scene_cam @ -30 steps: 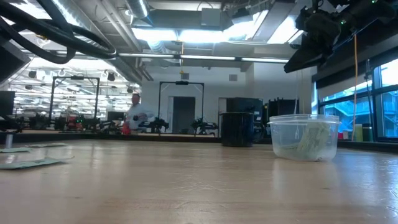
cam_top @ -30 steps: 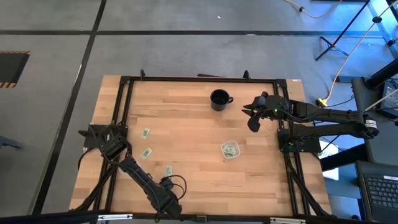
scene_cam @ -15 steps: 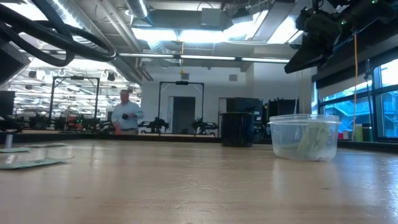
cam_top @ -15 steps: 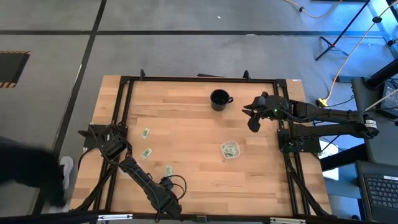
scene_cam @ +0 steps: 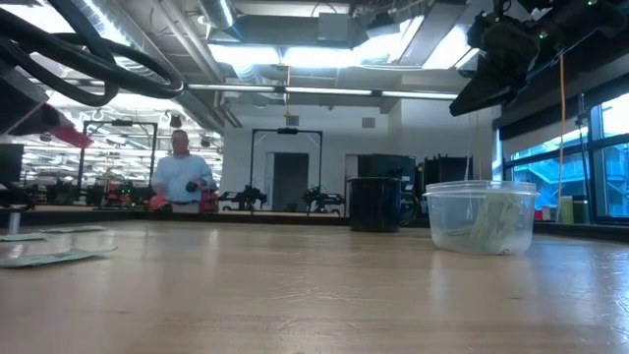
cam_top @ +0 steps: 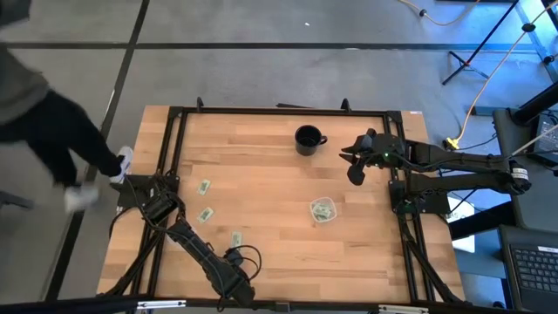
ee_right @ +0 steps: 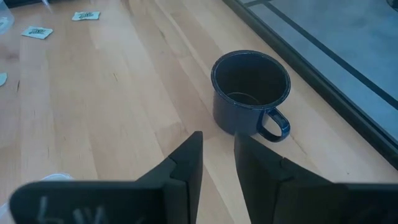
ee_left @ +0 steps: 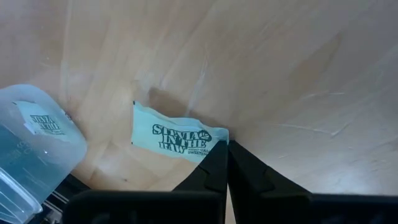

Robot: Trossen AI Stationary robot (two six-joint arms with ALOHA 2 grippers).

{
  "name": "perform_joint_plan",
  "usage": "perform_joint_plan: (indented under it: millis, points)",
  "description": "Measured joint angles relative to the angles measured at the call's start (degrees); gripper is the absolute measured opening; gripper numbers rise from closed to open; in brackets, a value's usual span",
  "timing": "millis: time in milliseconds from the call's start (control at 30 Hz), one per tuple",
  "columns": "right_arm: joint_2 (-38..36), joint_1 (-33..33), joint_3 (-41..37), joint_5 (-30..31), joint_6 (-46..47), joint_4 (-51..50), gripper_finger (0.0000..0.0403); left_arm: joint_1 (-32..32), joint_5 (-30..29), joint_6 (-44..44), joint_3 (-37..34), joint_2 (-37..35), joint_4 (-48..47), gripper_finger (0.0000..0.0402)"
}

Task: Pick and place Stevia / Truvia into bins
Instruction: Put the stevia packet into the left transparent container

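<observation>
My left gripper (ee_left: 224, 146) is near the table's near edge (cam_top: 234, 283), shut on a pale green Stevia sachet (ee_left: 177, 138). A clear cup (ee_left: 31, 143) with one sachet inside stands close beside it. A second clear cup (cam_top: 323, 210), also shown in the low view (scene_cam: 482, 216), holds several sachets at the table's right middle. Three loose sachets lie flat on the left half (cam_top: 203, 186) (cam_top: 206, 214) (cam_top: 236, 237). My right gripper (ee_right: 217, 158) is open and empty, above the table beside the black mug (ee_right: 252, 93), and also shows in the high view (cam_top: 356, 171). My left gripper pinches one corner of the sachet (ee_left: 212, 138) between its two shut fingertips. The rest of the sachet sticks out flat past the fingertips, printed face up. Its shadow falls on the wood just beside it.
The black mug (cam_top: 307, 139) stands at the far middle of the table. A black frame (cam_top: 279, 112) runs round the table's edges. A person (cam_top: 52, 122) walks on the floor past the table's left side. Bare wood lies between the two arms.
Both arms have kept still. A person has walked along the table's left side toward its far end.
</observation>
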Motion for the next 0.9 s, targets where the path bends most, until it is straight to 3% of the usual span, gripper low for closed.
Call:
perform_joint_plan:
  millis: [167, 300, 400, 500, 900]
  points:
    - [0.0, 0.0, 0.0, 0.0, 0.0, 0.0, 0.0095, 0.1, -1.1, 1.5, 2.5, -0.2, 0.3, 0.0002]
    - [0.0, 0.0, 0.0, 0.0, 0.0, 0.0, 0.0095, 0.0, -5.8, 1.3, 6.4, -1.8, -2.4, 0.0002]
    - [0.0, 0.0, 0.0, 0.0, -0.3, 0.0, 0.0095, -0.5, -9.9, 0.0, 10.1, -3.4, -7.7, 0.0002]
    - [0.0, 0.0, 0.0, 0.0, -1.2, -0.3, 0.0095, -1.0, -10.4, -3.6, 13.7, -4.3, -15.9, 0.0002]
    - [0.1, 0.0, 0.0, 0.0, -1.5, -0.9, 0.0095, -2.0, -11.7, -4.7, 11.8, -8.9, -14.8, 0.0002]
